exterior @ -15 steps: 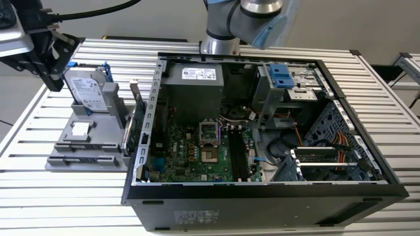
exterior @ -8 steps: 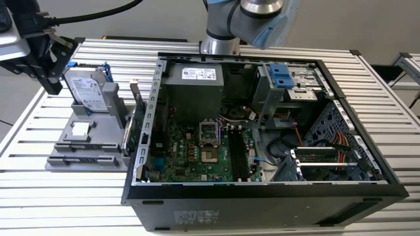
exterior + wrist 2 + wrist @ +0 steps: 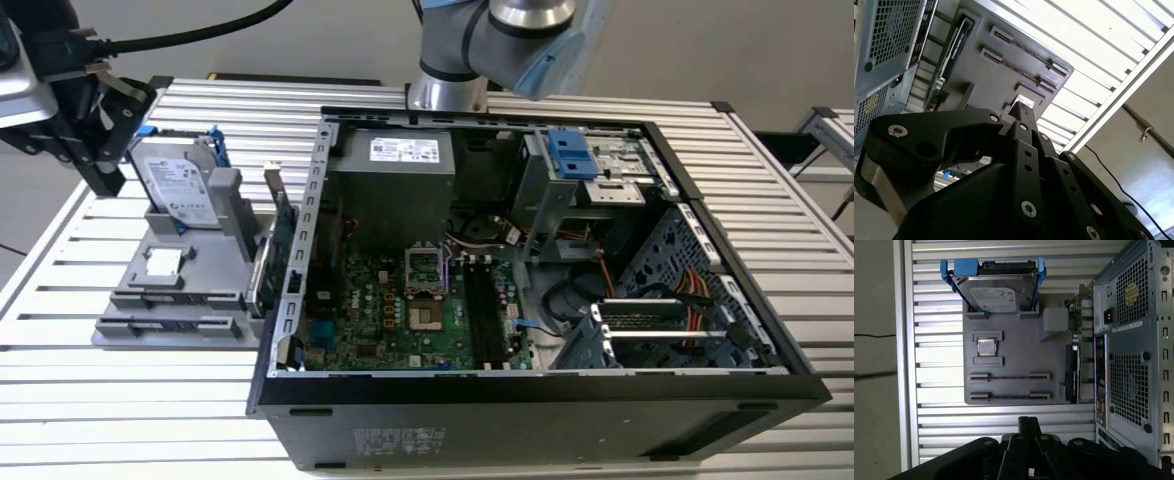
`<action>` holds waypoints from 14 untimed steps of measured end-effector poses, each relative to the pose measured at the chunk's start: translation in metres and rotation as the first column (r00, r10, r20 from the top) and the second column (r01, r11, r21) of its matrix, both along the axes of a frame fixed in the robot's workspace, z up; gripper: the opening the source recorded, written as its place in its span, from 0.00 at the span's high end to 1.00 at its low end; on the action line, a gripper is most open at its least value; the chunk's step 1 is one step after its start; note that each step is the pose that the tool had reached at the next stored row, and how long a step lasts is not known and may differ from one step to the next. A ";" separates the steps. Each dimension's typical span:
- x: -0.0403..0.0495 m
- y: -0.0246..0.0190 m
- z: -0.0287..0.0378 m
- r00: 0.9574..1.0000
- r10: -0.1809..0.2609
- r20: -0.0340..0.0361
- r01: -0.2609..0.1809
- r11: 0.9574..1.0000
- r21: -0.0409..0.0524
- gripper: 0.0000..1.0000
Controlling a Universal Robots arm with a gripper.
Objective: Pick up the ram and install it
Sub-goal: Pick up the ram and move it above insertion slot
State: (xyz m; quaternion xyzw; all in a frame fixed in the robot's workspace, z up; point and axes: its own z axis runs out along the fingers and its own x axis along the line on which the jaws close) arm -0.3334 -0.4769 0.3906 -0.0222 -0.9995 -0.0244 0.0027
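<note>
My gripper (image 3: 107, 175) hangs above the far corner of the grey fixture tray (image 3: 134, 330) at the exterior view's left, beside the standing hard drive (image 3: 180, 180). Its black fingers (image 3: 1028, 421) look pressed together with nothing between them; in the second wrist view the gripper (image 3: 1023, 105) points towards the tray (image 3: 1019, 65). The tray's two long slots (image 3: 1009, 376) each hold a thin stick on edge. The ram is in view in those slots. On the motherboard (image 3: 387, 320) in the open case run the long dark memory slots (image 3: 483, 310); what sits in them I cannot tell.
The tray (image 3: 1014, 350) also carries a small silver chip (image 3: 985, 347) and, on the edge next to the case (image 3: 1131, 340), an expansion card (image 3: 1072, 365). The case's metal rim (image 3: 314, 200) rises close beside the tray. Slatted table (image 3: 134, 400) surrounds both.
</note>
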 end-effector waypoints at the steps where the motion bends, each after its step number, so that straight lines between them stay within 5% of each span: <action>1: 0.0000 0.0000 0.0000 1.000 0.000 0.000 0.000 1.000 0.000 1.00; 14: 0.0000 -0.0004 0.0000 1.000 0.001 -0.001 -0.001 1.000 0.000 1.00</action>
